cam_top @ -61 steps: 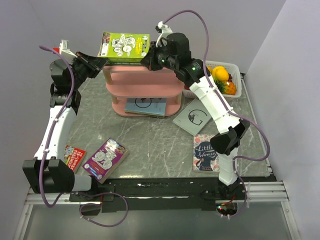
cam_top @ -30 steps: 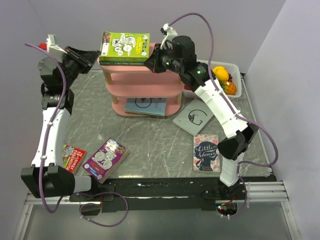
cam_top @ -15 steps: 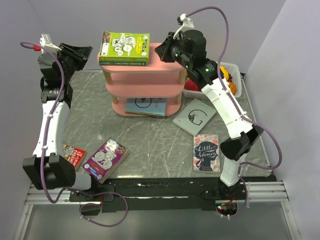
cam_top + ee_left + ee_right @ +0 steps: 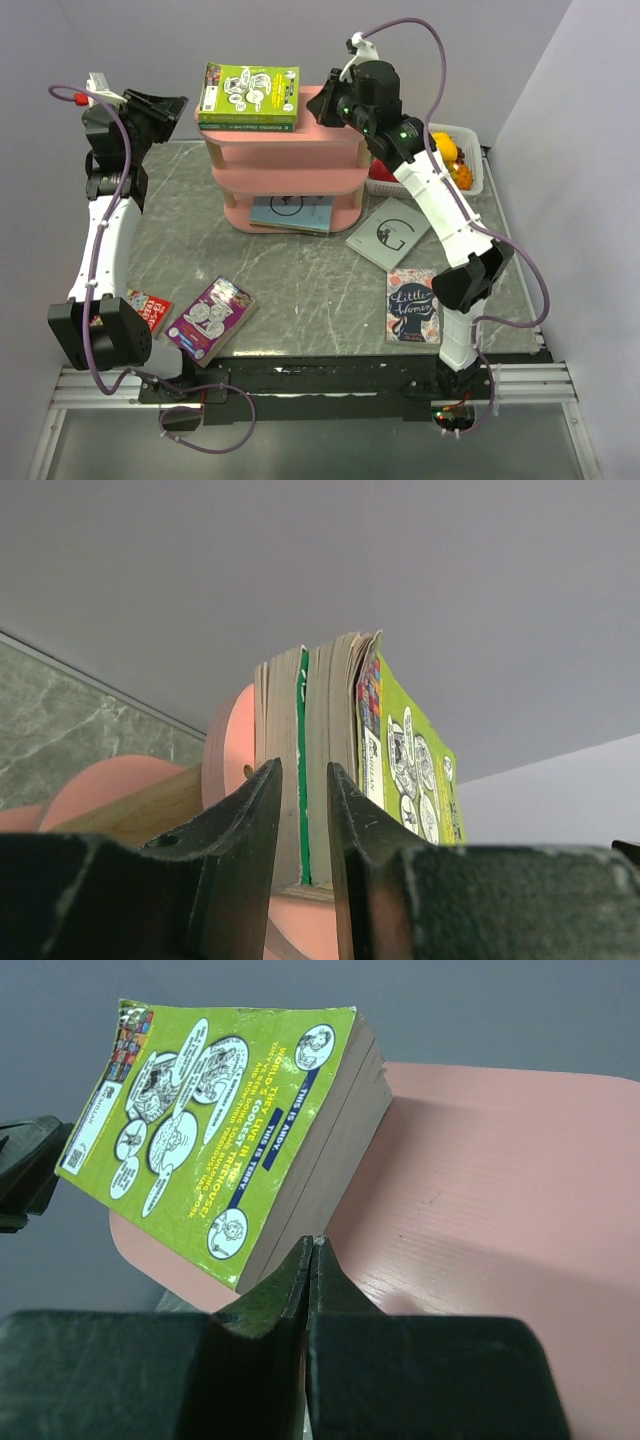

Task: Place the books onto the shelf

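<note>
A lime-green book (image 4: 248, 92) is laid flat on the pink shelf (image 4: 330, 150), on its top board, likely for stability. The left claw (image 4: 300, 775) is held slightly spread, the right claw (image 4: 311, 1250) pressed together, both empty.

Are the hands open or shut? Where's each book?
left hand, open, empty
right hand, shut, empty
lime green book, on shelf top
light blue book, on bottom tier
grey-white book, on table
Little Women, on table
purple book, on table
red book, on table, partly hidden
</note>
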### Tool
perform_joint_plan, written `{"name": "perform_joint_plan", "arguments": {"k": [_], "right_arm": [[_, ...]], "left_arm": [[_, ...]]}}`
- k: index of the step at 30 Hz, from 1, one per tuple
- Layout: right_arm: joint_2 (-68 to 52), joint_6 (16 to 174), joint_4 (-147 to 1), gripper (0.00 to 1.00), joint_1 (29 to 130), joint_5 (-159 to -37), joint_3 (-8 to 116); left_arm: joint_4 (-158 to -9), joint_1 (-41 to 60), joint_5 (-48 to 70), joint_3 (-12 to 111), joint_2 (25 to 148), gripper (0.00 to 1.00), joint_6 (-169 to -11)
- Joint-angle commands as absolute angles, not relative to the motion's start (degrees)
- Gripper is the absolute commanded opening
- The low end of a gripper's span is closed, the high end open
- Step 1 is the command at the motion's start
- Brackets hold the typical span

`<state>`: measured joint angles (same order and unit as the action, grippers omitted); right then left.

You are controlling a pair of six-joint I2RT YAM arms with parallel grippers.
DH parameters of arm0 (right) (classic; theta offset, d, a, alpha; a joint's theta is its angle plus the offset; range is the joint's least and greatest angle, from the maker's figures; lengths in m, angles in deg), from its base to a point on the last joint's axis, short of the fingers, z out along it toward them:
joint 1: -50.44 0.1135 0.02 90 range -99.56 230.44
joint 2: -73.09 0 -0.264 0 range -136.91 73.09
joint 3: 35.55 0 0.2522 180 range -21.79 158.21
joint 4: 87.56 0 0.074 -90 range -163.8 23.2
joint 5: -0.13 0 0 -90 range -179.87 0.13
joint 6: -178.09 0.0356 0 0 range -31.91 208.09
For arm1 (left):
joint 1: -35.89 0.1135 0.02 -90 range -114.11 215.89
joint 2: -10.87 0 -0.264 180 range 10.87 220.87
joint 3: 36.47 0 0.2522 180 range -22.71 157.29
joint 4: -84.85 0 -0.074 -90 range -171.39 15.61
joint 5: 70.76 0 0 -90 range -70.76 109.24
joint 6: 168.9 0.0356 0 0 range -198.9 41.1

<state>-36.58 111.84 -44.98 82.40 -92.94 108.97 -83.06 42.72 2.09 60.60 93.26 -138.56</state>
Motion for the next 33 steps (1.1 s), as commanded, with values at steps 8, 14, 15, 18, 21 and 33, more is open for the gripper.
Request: {"name": "perform_joint_plan", "arguments": {"k": [8,14,15,18,21,33], "right_arm": [[-38.88,112.35,-45.24,0.0,83.22,-94.7,114.35],[-40.9,112.17,-43.75,0.0,83.92,-95.58,117.34],[-41.17,112.17,-43.48,0.0,84.01,-95.67,117.78],[-41.43,112.26,-43.57,0.0,84.19,-96.11,117.96],[-41.17,112.17,-43.92,0.0,84.45,-96.11,117.26],[-18.87,110.68,-56.74,0.08,83.31,-83.99,87.41]], "left_arm": [[-87.45,42.75,-0.19,59.73,92.52,0.31,-139.37],[-88.15,42.84,-1.06,59.2,92.61,0.31,-139.72],[-88.15,42.75,-1.06,59.2,92.52,0.31,-139.72],[-88.42,42.75,-1.33,58.77,92.34,0.31,-139.72],[-88.42,42.84,-1.33,58.68,92.26,0.31,-139.64],[-76.66,44.33,15.08,57.89,84.11,0.44,-137.44]]}}
